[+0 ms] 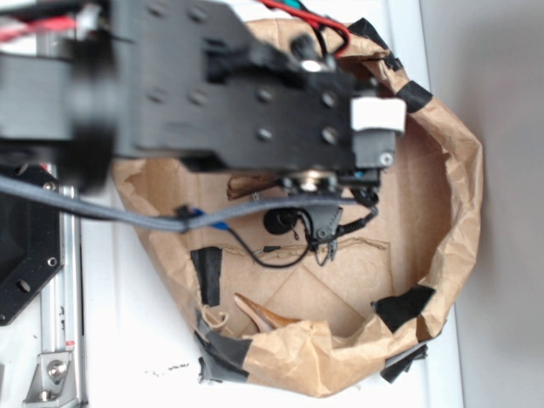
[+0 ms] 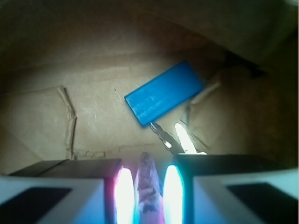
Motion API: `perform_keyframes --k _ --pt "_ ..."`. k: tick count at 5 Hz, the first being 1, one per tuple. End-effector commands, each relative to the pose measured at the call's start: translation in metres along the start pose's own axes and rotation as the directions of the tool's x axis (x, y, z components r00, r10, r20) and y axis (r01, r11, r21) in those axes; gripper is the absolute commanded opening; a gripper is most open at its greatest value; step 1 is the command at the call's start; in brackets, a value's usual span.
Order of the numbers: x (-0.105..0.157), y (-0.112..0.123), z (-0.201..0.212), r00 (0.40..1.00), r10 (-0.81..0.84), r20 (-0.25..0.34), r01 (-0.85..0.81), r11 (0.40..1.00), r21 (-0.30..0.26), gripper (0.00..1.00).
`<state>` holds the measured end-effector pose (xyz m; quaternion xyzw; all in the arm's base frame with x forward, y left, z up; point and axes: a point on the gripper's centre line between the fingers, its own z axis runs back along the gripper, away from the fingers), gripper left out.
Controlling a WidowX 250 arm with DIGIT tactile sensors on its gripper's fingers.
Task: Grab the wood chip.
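Tool (image 2: 148, 196), low in the wrist frame, grips the rough dark wood chip (image 2: 147, 184) between its fingers; a blue rectangular block (image 2: 163, 93) lies above centre.

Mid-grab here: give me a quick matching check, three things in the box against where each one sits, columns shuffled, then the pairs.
1. wood chip
2. rectangular block
3. orange-tan pointed piece

A. flat on the cardboard floor, ahead of the gripper
B. beside the taped paper wall
C. between the fingers

Pairs: 1-C, 2-A, 3-B.
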<state>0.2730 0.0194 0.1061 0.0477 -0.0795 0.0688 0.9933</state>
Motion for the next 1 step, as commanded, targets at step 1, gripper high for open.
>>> perform_keyframes --k 1 --pt "0.0168 -0.0072 0.03 0.997 0.029 0.075 -0.033 0.998 0.051 0.0"
